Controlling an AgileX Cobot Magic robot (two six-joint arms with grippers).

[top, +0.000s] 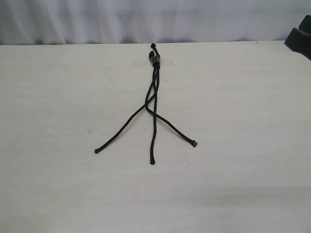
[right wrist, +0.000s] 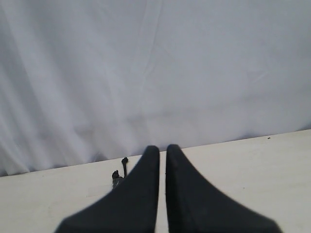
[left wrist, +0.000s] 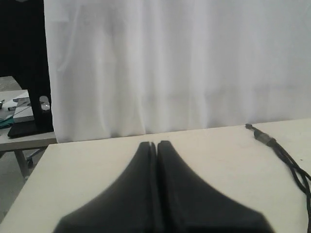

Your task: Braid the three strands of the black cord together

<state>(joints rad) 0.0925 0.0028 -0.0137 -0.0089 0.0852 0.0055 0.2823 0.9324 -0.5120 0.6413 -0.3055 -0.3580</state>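
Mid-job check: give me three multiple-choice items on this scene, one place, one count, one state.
1. Where does the taped end of the black cord lie?
A) at the edge nearest the exterior camera
B) on the table near the white curtain
C) in the right gripper
2. How many loose strand tips show?
A) two
B) three
C) five
3. The fingers of the left gripper are:
A) shut, holding nothing
B) wide open
C) shut on a strand

1 B: the tape strip sits just before the curtain.
2 B: the three strands end in separate tips.
3 A: they meet, with nothing between.
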